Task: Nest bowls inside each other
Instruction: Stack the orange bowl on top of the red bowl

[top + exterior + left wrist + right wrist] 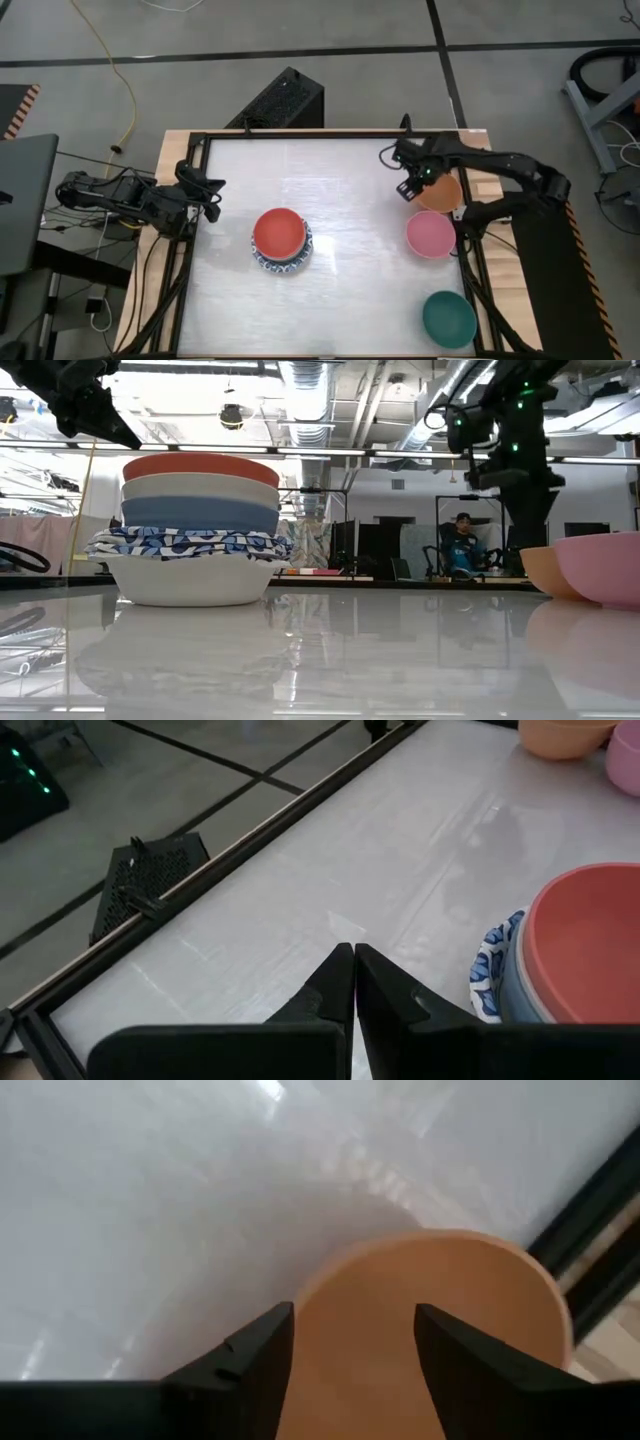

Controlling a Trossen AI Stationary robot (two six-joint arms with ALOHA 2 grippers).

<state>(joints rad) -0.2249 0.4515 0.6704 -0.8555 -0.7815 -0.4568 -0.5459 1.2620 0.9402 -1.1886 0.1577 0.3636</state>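
Presently the right gripper (408, 187) hangs over the orange bowl (440, 192) at the tabletop's (350, 290) two o'clock edge, jaws wide, straddling its near rim without gripping. Pink bowl (431, 234) touches it at three o'clock; teal bowl (449, 319) sits apart at five. At centre, a nested stack (281, 240): red on top, then cream, blue, blue-patterned white. Left gripper (212, 190) waits at nine o'clock, jaws closed, empty.

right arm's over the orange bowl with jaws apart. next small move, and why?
Probably lower the right gripper onto the orange bowl's near rim and close. Its fingers stand open above the bowl, gripping nothing, and the bowl still sits on the table beside the pink bowl, apart from the stack.
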